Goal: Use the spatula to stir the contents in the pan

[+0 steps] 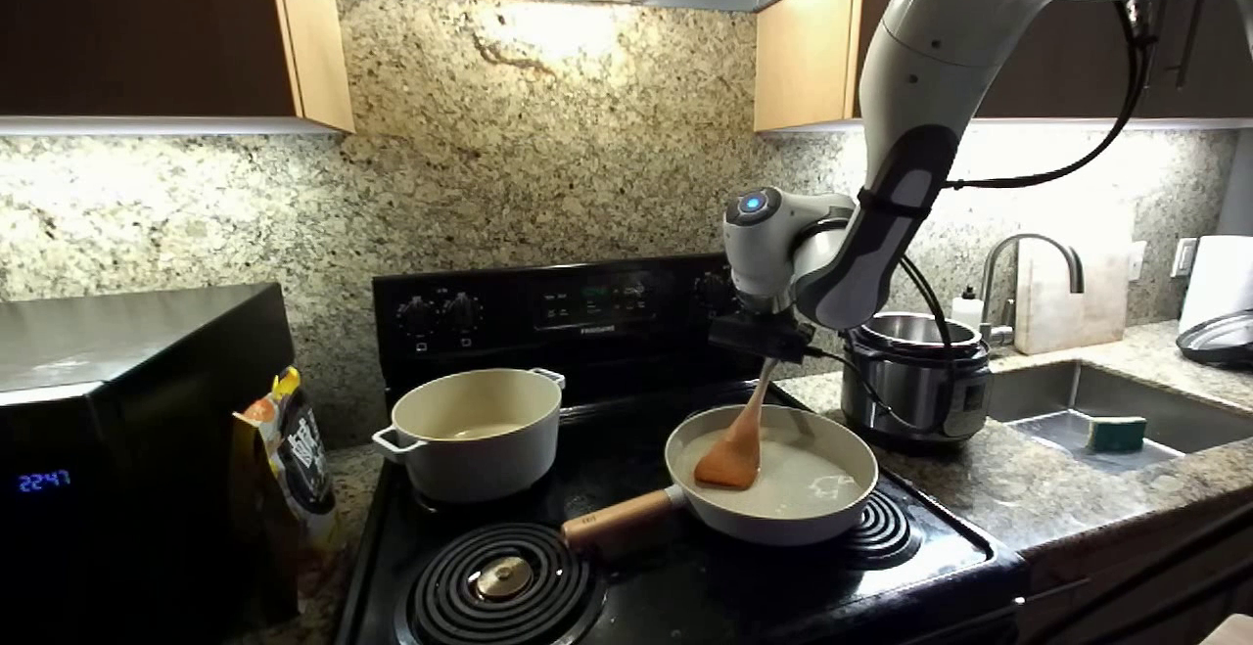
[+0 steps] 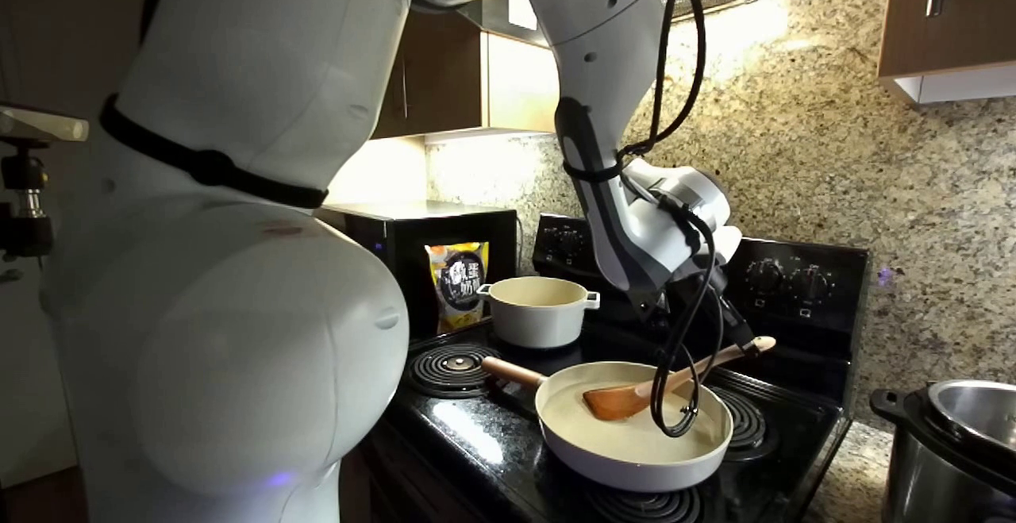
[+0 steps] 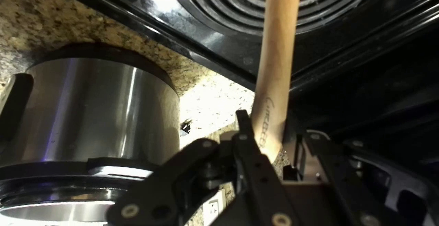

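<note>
The shallow pan [image 1: 783,529] [image 2: 635,471] stands on the stove with its light-brown wooden handle [image 1: 626,516] pointing outward. A pale whitish layer of contents [image 1: 798,477] covers its base. The orange-brown wooden spatula [image 1: 734,459] [image 2: 619,401] leans into the pan in both exterior views, its flat blade down at the contents. My gripper [image 2: 746,344] is shut on the upper end of the spatula's handle, above the pan's rim. In the wrist view the handle [image 3: 277,58] runs up from between the gripper's fingers [image 3: 267,125]. The blade is out of the wrist view.
A deeper cream pot [image 1: 485,469] [image 2: 540,326] stands on a back burner. A shiny steel pot [image 1: 915,400] [image 3: 103,113] stands on the counter beside the stove. The stove's back panel [image 1: 587,307] rises behind the gripper. A snack bag [image 1: 301,459] leans by the microwave. A cable loop [image 2: 675,428] hangs over the pan.
</note>
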### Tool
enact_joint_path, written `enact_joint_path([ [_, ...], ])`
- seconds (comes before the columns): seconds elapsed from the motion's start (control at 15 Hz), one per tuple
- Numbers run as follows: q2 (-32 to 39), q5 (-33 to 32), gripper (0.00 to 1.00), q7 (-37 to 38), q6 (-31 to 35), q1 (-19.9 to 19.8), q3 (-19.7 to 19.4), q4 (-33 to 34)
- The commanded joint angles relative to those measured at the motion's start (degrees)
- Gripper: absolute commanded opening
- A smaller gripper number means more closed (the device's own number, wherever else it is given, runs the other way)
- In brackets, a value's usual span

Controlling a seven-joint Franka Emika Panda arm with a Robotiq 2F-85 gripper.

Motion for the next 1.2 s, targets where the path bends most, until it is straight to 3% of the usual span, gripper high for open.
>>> enact_joint_path([
  [0.0, 0.38, -0.11, 0.12, -1.79, -0.49, -1.29, -1.27, 1.06],
  [0.53, -0.83, -1.88, 0.11, -1.44, -0.17, -1.70, -5.39, -1.67],
  [1.13, -0.03, 0.03, 0.11, -1.74, -0.47, -0.67, -3.73, -3.53],
])
